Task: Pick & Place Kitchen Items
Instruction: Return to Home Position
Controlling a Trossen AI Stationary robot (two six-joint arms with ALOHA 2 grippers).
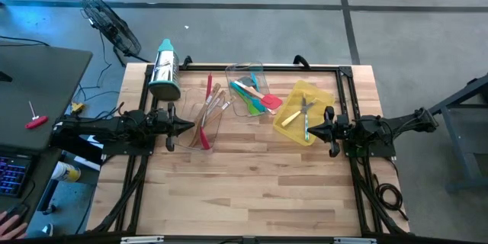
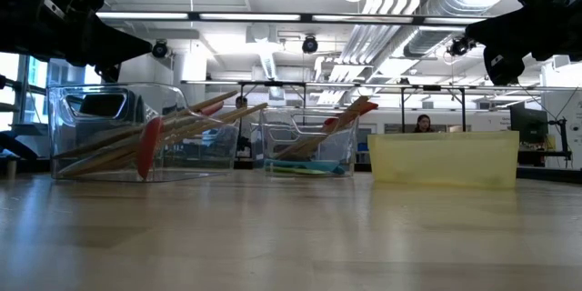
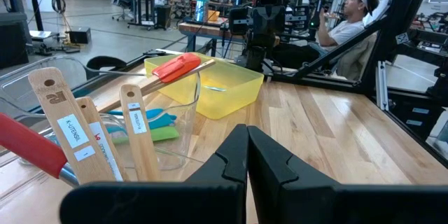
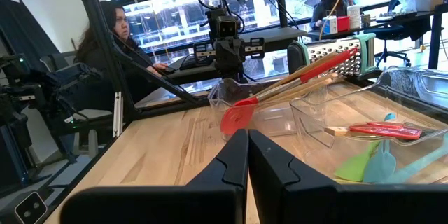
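Two grippers: your left gripper (image 1: 187, 127), beside the left clear bin (image 2: 64, 127), and your right gripper (image 1: 309, 131), by the yellow tray (image 1: 316, 91), both have fingers pressed together and hold nothing.
Left clear bin: wooden spoons (image 1: 216, 107), red spatula (image 1: 204, 136).
Middle clear bin (image 1: 244, 67): green, teal and red spatulas (image 1: 255, 99).
Yellow tray: metal cutlery (image 1: 305, 114).
Grater (image 1: 165, 69): farthest back, behind the left clear bin.

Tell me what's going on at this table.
Nothing is being handled right now. The left end effector and right end effector are both shut and empty, hanging at opposite sides of the wooden table. Wooden spoons and a red spatula lie in the left clear plastic bin, teal, green and red silicone spatulas in the second clear bin, and metal cutlery in the yellow plastic tray.
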